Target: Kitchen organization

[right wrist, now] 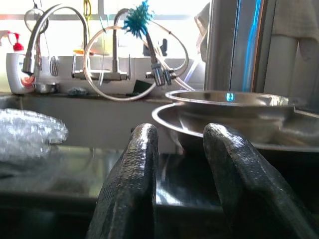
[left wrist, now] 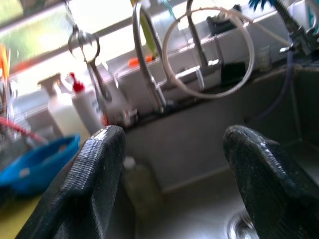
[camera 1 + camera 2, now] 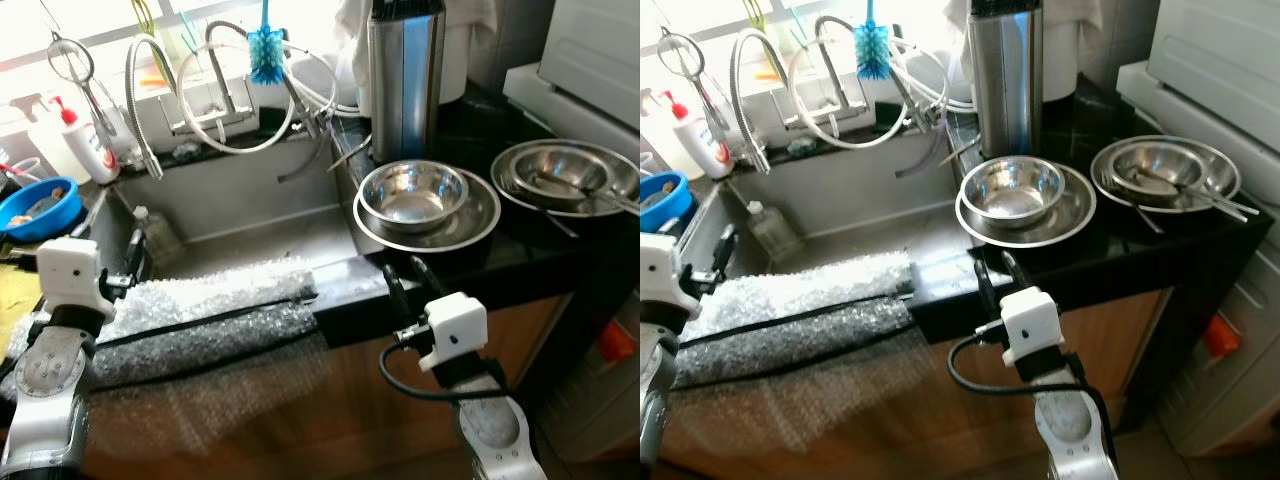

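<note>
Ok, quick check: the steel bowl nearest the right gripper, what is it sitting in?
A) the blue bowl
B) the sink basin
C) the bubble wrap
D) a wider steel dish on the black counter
D: the steel bowl sits inside a wider steel dish on the black counter, just beyond the right gripper.

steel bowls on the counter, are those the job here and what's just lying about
Job in hand:
small steel bowl nested in a wide steel dish
second stack of steel bowls
right gripper, open, just short of the wide dish
left gripper, open, at the sink's edge

Lying about:
blue bottle brush
blue plastic bowl
bubble wrap
</note>
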Tool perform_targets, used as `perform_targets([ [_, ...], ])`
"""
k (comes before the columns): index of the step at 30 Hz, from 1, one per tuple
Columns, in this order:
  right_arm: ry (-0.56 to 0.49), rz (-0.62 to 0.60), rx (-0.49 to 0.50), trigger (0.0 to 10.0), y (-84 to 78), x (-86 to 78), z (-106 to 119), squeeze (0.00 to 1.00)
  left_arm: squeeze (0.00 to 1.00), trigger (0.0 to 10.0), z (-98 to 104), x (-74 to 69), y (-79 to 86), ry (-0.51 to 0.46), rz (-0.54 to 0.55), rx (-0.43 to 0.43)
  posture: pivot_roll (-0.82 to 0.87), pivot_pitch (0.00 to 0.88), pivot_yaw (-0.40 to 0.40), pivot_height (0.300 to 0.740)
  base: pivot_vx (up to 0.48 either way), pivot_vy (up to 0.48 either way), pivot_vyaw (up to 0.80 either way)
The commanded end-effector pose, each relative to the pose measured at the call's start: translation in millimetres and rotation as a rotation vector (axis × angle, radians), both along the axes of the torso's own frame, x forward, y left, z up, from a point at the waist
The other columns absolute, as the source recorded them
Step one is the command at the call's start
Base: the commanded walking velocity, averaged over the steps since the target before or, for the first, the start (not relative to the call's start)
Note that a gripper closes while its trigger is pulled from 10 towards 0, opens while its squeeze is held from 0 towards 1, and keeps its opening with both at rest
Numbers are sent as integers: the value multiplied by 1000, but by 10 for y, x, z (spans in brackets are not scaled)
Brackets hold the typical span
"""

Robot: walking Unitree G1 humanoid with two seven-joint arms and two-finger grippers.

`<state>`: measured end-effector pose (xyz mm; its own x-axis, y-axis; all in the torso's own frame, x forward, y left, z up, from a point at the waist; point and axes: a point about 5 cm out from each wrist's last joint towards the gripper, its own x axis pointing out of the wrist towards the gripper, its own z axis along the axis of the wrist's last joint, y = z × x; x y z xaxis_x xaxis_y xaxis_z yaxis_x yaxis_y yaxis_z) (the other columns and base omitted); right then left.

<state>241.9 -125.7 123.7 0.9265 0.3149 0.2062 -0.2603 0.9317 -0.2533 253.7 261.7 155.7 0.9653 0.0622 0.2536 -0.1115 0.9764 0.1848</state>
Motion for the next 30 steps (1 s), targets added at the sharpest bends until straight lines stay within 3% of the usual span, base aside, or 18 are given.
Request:
perform_targets([
  [1, -12, 19, 13, 10000, 38, -6, 28, 0, 0, 10000, 32, -60, 19, -2, 27, -28, -172, 0, 200, 740, 0, 0, 0],
  [8, -12, 27, -7, 10000, -32, -1, 57, 0, 0, 10000, -104, -127, -201, 28, 47, -168, -181, 0, 165, 740, 0, 0, 0],
  [12, -12, 27, -8, 10000, -37, 2, 65, 0, 0, 10000, -102, -134, -222, 34, 46, -172, -181, 0, 165, 740, 0, 0, 0],
  [17, -18, -8, -25, 10000, -208, 53, 146, 0, 0, 10000, -136, -109, -280, 35, 86, -225, -191, 0, 117, 740, 0, 0, 0],
  [30, -25, -38, -34, 10000, -382, 126, 240, 0, 0, 10000, -181, -74, -513, 48, 36, -226, -185, 0, 89, 740, 0, 0, 0],
])
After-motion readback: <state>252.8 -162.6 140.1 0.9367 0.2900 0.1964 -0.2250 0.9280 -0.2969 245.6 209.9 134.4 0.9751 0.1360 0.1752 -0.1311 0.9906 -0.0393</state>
